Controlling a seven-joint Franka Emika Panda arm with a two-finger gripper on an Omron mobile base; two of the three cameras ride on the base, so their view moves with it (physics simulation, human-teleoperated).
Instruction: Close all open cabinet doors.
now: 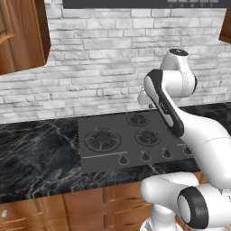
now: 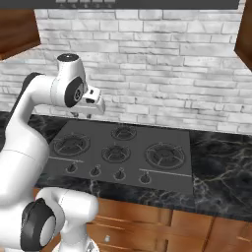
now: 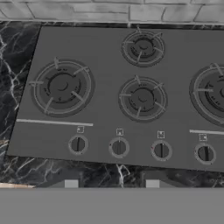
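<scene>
A reddish-brown cabinet door [image 1: 18, 36] with arched moulding hangs at the upper left above the counter; it also shows as a dark wooden corner [image 2: 17, 29] in the right base view. A second cabinet door [image 2: 244, 34] cuts in at the upper right, its edge [image 1: 225, 27] also seen in the left base view. How far either stands open I cannot tell. My gripper [image 2: 84, 116] hangs over the middle of the cooktop's front edge, far below both doors, pointing down. In the hand view its fingertips [image 3: 70, 183] stand well apart, so the gripper [image 3: 111, 183] is open and holds nothing.
A dark grey gas cooktop [image 1: 135, 155] with several burners and a row of knobs [image 3: 119, 147] is set into the black marble counter [image 1: 36, 153]. A white brick wall [image 2: 162, 64] rises behind. Wooden drawer fronts [image 1: 81, 207] run below the counter edge.
</scene>
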